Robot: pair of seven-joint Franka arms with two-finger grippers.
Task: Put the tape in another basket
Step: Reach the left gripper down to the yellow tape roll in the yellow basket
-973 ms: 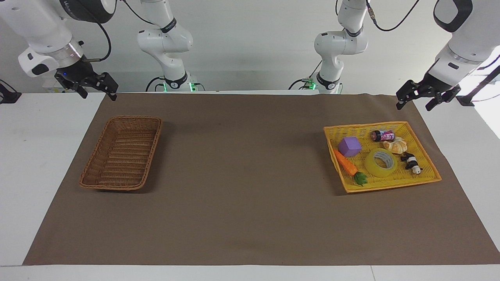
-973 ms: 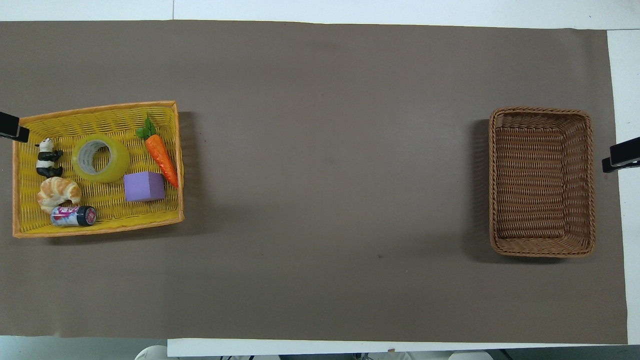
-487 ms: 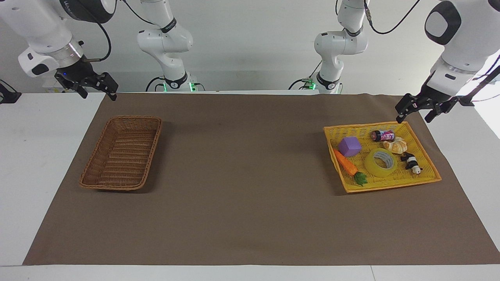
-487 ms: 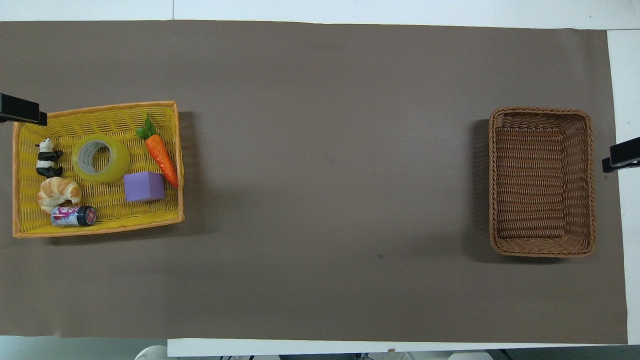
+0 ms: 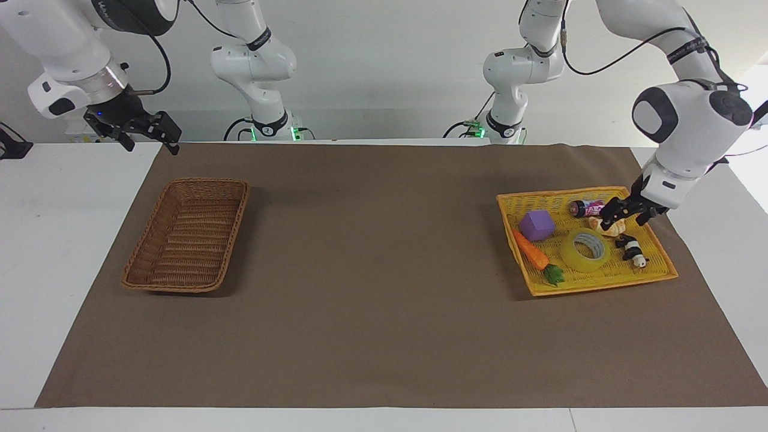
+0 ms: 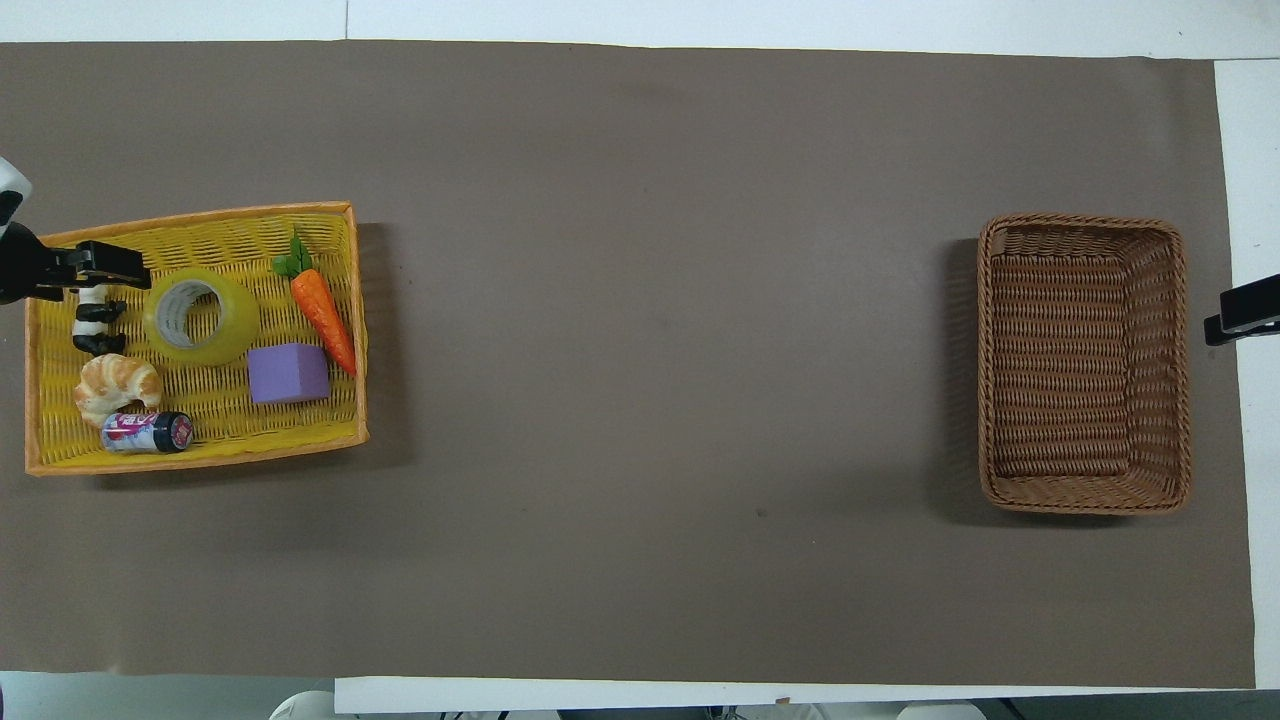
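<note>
The tape (image 5: 585, 249), a yellow ring with a grey core, lies flat in the shallow yellow tray (image 5: 600, 284) at the left arm's end of the table; it also shows in the overhead view (image 6: 201, 316). My left gripper (image 5: 626, 215) is open and hangs low over the tray, above the croissant and panda, beside the tape and apart from it. In the overhead view the left gripper (image 6: 120, 268) shows beside the tape. The brown wicker basket (image 5: 189, 234) stands empty at the right arm's end. My right gripper (image 5: 150, 138) waits open, raised beside that basket.
The tray also holds a purple cube (image 5: 537, 225), a toy carrot (image 5: 531, 251), a small can (image 5: 588, 209), a croissant (image 5: 607, 225) and a panda figure (image 5: 632, 250) close around the tape. A brown mat (image 5: 372, 288) covers the table between tray and basket.
My left gripper has come down from beside the tray's corner to low over the tray, toward the tape. The right arm has not moved. No object has moved.
</note>
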